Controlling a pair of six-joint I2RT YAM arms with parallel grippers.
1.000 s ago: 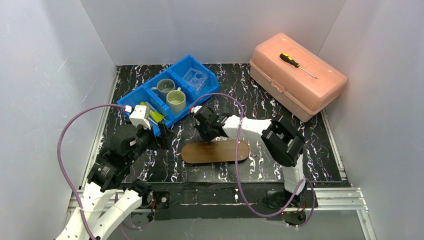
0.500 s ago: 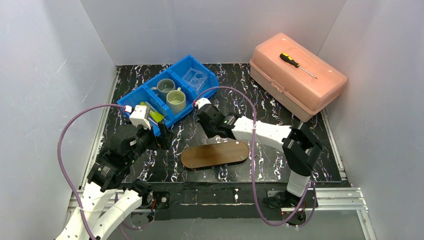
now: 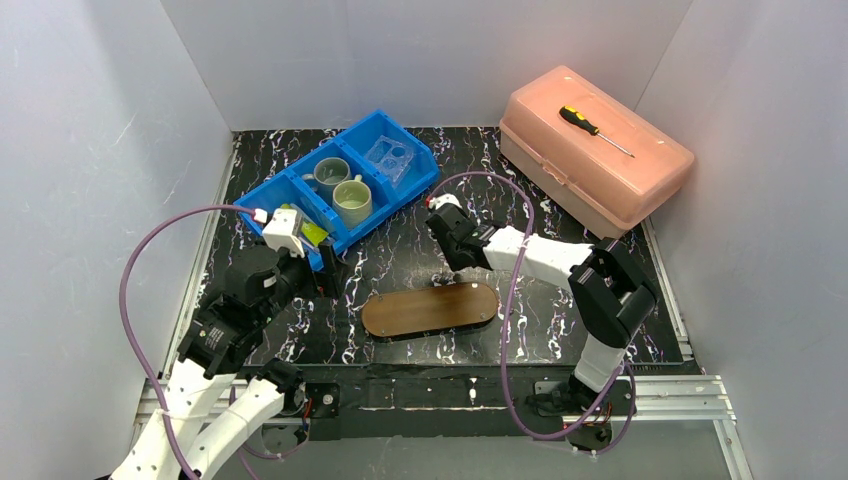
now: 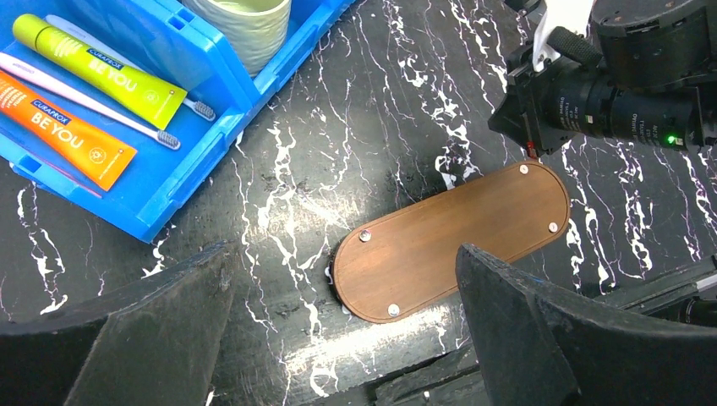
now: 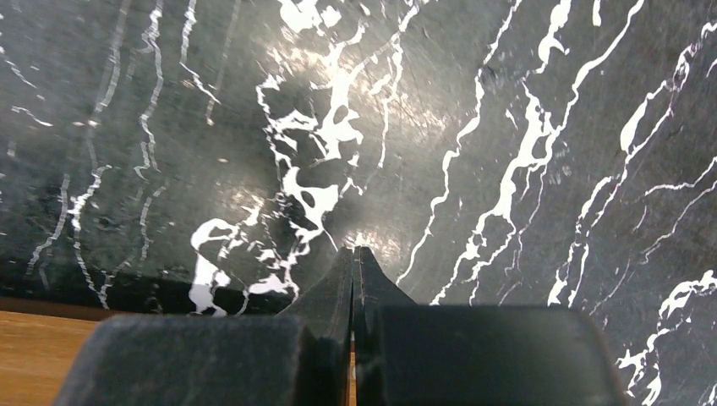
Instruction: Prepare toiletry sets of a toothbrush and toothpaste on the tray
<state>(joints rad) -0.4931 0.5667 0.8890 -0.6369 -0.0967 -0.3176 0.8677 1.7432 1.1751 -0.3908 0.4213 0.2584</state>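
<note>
Tabletop scene with two robot arms on a black, white-veined table [image 3: 480, 165]. The tray [image 3: 430, 309], a brown oval wooden board, lies flat on the table near the arm bases, well apart from the blue bin [image 3: 428, 172] at the back left.

The bin's nearest compartment holds the orange tube [image 4: 66, 128] and the green tube [image 4: 101, 71] lying side by side, with two thin toothbrushes [image 4: 127, 87] laid beside them. Its middle compartment holds the grey mug [image 3: 329, 175] and the pale green mug [image 3: 352, 201], both upright. A clear plastic holder [image 3: 390, 155] sits in the farthest compartment.

The left gripper [image 3: 326, 278] hangs above the table beside the bin's near corner, its fingers spread wide and holding nothing. The right gripper [image 5: 353, 258] points down just beyond the tray's far edge, fingers pressed together with nothing between them; whether the tips touch the table cannot be told.

A pink toolbox [image 3: 600, 165] stands at the back right with a screwdriver [image 3: 594, 130] on its lid.
</note>
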